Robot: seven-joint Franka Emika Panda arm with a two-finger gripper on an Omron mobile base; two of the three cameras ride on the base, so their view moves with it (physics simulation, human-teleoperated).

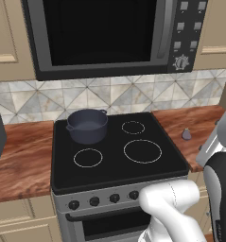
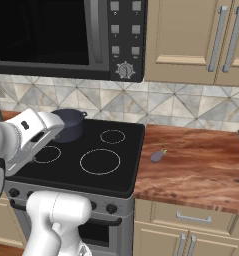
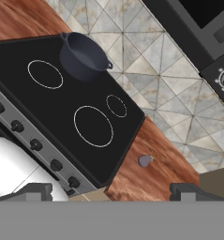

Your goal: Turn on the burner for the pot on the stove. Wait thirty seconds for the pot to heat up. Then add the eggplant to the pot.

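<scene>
The robot's two-finger dark pincer (image 3: 111, 193) is being held wide open and empty, its tips standing far apart at the bottom of the hand view, high above the scene and touching nothing. Below it, the range with the flat black glass top marked with white rings (image 3: 62, 101) is being looked down on, and its row of black knobs (image 3: 36, 145) along the grey front is being kept well clear of the tips. The round, dark blue-grey pot with two small side handles (image 1: 87, 125) is being carried on the rear left ring of that top. The tiny dull grey-purple teardrop-shaped eggplant (image 2: 157, 156) is lying on the reddish wooden countertop (image 2: 201, 160) just to the right of the range, well apart from the pot. Above, a black-windowed microwave (image 1: 105, 33) is being shown against the patterned tile wall. Judging by this, the first step is only being begun: no knob is being touched. The next move is being judged to call for lowering the pincer to the knob that serves the pot's ring, and turning it.
</scene>
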